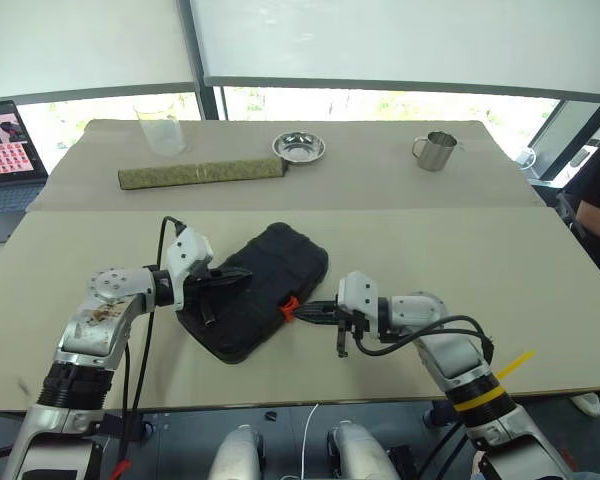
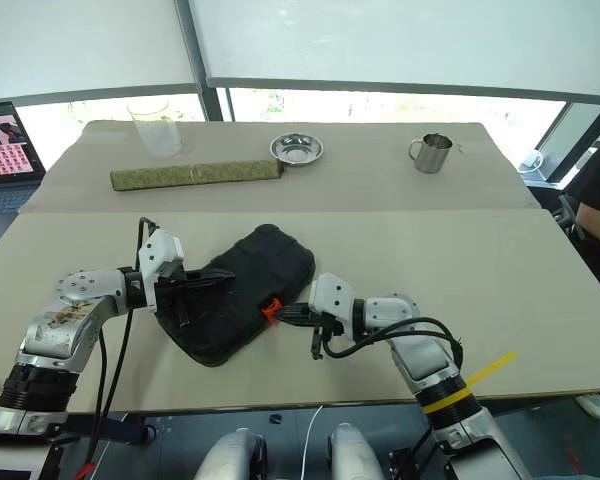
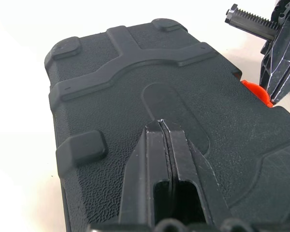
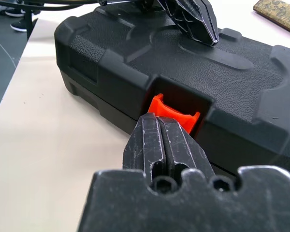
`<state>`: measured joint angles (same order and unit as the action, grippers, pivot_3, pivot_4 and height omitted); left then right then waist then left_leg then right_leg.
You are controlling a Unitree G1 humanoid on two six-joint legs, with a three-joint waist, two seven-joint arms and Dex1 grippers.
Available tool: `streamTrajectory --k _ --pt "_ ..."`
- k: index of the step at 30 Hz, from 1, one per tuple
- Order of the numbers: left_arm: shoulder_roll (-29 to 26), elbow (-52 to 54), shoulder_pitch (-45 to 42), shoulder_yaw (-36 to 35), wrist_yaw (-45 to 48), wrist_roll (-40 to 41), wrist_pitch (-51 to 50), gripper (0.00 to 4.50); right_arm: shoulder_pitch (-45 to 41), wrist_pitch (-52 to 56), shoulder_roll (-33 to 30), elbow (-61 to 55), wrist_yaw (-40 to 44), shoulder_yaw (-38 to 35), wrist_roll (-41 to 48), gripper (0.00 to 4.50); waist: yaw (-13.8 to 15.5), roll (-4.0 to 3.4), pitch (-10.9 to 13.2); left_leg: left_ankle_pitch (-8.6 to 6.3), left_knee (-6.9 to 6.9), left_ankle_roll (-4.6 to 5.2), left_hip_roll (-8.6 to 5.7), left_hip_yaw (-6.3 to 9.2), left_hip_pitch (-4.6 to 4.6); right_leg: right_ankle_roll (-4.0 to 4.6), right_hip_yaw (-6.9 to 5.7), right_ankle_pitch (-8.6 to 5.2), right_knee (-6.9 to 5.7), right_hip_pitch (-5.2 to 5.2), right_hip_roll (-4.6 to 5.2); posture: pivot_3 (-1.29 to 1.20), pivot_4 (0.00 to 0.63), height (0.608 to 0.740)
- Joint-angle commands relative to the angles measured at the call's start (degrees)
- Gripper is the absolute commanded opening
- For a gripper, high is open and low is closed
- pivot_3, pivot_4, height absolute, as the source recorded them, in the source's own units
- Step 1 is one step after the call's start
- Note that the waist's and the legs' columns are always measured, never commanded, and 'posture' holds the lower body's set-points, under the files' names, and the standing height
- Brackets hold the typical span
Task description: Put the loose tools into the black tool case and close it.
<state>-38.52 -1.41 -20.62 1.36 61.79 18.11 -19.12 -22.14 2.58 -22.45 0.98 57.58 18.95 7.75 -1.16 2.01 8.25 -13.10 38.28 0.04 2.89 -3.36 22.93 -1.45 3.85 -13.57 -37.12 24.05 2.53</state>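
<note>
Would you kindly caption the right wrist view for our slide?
Shut right gripper meets small orange latch of closed, textured black plastic tool case.

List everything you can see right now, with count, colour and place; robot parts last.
tool case: one, black, closed, near table, centre
latch: one, orange, on the case's front edge
roll: one, olive-green, far table, left
glass pitcher: one, clear, behind the roll
bowl: one, steel, far table, centre
mug: one, steel, far table, right
laptop: one, open, far left
left gripper: fingers shut, on the lid
right gripper: fingers shut, at the latch
</note>
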Motion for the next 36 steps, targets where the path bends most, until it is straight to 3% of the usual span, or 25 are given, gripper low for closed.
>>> streamTrajectory --k 1,14,26,36 --pt "0.1 -2.7 2.3 2.9 0.2 -1.8 -1.6 0.04 -1.7 0.5 0.0 0.3 -2.2 -0.6 -1.9 0.0 0.0 -0.01 0.0 0.0 0.0 0.0 0.0 0.0 -0.02 0.0 0.0 0.0 0.0 -0.01 0.0 0.0 0.15 0.74" --pt "-0.1 -2.9 2.8 3.8 0.1 -2.6 -2.3 0.04 -2.0 2.7 0.8 -0.7 -1.5 -0.8 -1.0 0.0 0.0 -0.08 0.0 0.0 -0.03 0.0 0.0 -0.02 -0.03 0.02 0.04 -0.01 0.0 0.0 -0.01 0.0 0.15 0.74" --pt "-1.2 0.8 4.7 7.0 -0.9 -3.2 -10.8 0.04 -3.5 2.4 3.6 1.6 -2.0 0.0 -1.5 0.0 -0.7 -0.18 -0.3 0.0 -0.13 0.0 0.02 -0.01 -0.14 -0.01 0.06 -0.05 0.0 -0.04 -0.06 0.0 0.15 0.74" --pt "-1.7 2.0 5.6 7.2 -2.0 -3.0 -13.9 0.04 -4.6 3.0 5.8 4.2 -1.2 1.0 -1.6 0.0 -1.5 -0.22 -0.4 -0.01 -0.52 -0.01 0.03 0.0 -1.13 -0.08 0.11 -0.43 0.02 -0.85 -0.09 0.0 0.15 0.74"
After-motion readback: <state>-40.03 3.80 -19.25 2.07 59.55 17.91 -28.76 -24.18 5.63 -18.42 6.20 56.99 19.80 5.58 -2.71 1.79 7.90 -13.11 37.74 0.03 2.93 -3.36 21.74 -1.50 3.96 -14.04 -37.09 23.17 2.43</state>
